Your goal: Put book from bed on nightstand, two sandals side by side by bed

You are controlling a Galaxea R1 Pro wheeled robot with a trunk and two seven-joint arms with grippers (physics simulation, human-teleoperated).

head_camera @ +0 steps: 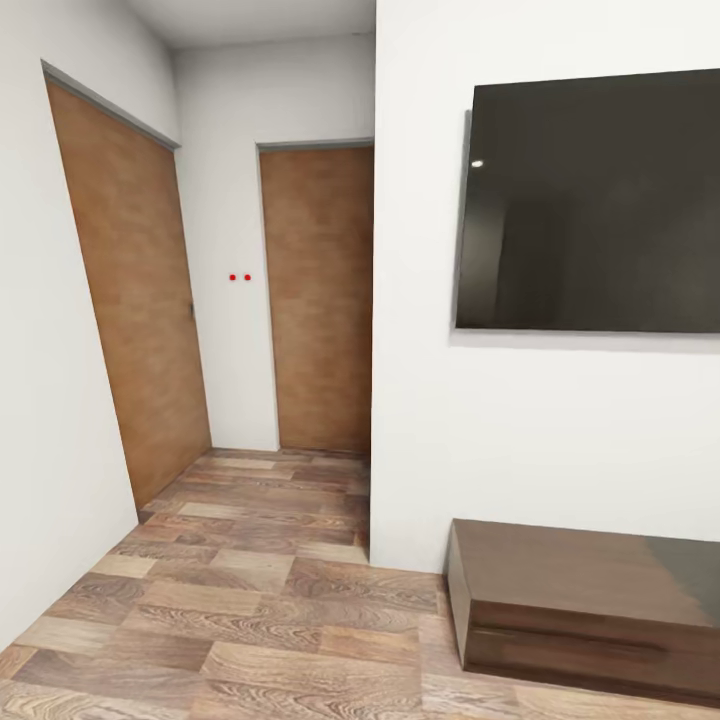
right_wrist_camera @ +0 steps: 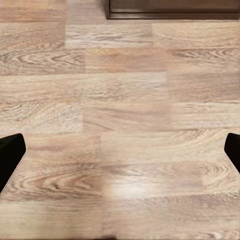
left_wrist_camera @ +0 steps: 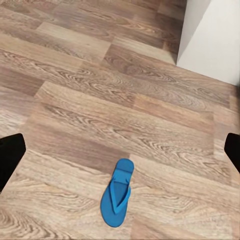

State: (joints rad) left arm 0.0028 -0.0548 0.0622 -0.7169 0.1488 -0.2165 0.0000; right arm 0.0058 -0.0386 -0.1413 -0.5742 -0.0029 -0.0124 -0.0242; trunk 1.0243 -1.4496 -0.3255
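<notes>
One bright blue sandal (left_wrist_camera: 117, 199) lies flat on the wood-plank floor in the left wrist view, thong strap up. My left gripper (left_wrist_camera: 120, 150) hangs open above the floor, its dark fingertips (left_wrist_camera: 10, 157) far apart and the sandal just beyond the gap between them, untouched. In the right wrist view my right gripper (right_wrist_camera: 120, 152) is open too, with bare planks between its fingertips (right_wrist_camera: 10, 155). The book, the bed and the nightstand are out of view.
The head view faces a white wall with a large black TV (head_camera: 595, 205) above a long dark brown dresser (head_camera: 585, 605). A short passage at the left has two brown doors (head_camera: 318, 300). The dresser's base (right_wrist_camera: 172, 9) lies ahead of my right gripper.
</notes>
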